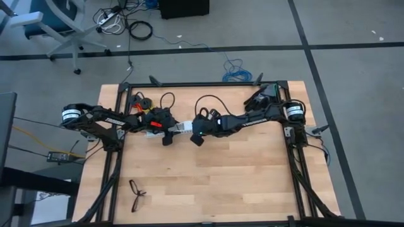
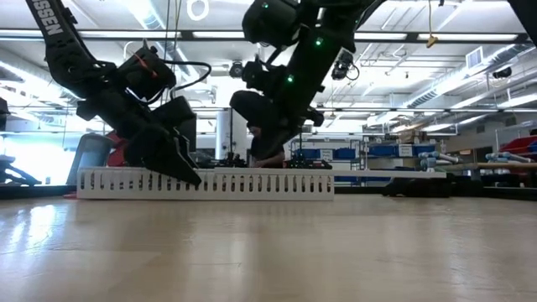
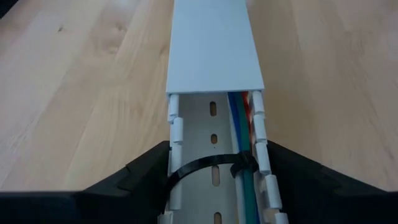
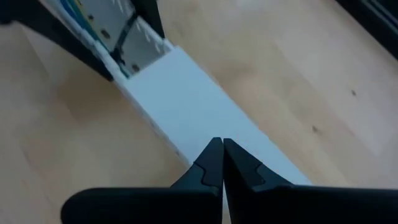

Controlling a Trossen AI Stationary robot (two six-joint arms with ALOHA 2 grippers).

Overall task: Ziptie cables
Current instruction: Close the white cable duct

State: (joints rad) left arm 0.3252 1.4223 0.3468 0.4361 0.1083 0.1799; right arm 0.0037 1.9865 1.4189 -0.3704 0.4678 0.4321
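1. Left gripper (image 3: 214,186) straddles the white slotted rail (image 3: 214,62), one dark matte finger (image 3: 134,180) on each side wall, jaws spread wide around the rail; whether the pads press the walls I cannot tell.
2. Right gripper (image 4: 222,163) pinched fully shut, tips meeting in a sharp point just above the rail's smooth white cover (image 4: 193,99); contact with the cover unclear.
3. Rail: long straight plastic channel, toothed side walls, oval slots down the floor, a flat matte lid over part of it. In the low view it reads as a comb-like white strip (image 2: 210,183) lying flat on the table.
4. Cables (image 3: 244,149) lie inside the open part of the rail, along one wall: thin glossy blue and green strands, with red/orange/white twisted ones beside them; they run under the lid and vanish there.
5. Ziptie (image 3: 199,171) is a thin black strip arched across the channel from wall to wall and looped over the cables; one end runs out of sight by the left finger.
6. Table (image 1: 221,176) is pale wood plank with visible grain, black metal frame around it.
7. High view: both grippers meet mid-table (image 1: 169,129) (image 1: 197,132), rail mostly hidden beneath them. Black eyeglasses (image 1: 137,192) lie on the near left of the table.
8. Black connector not made out.
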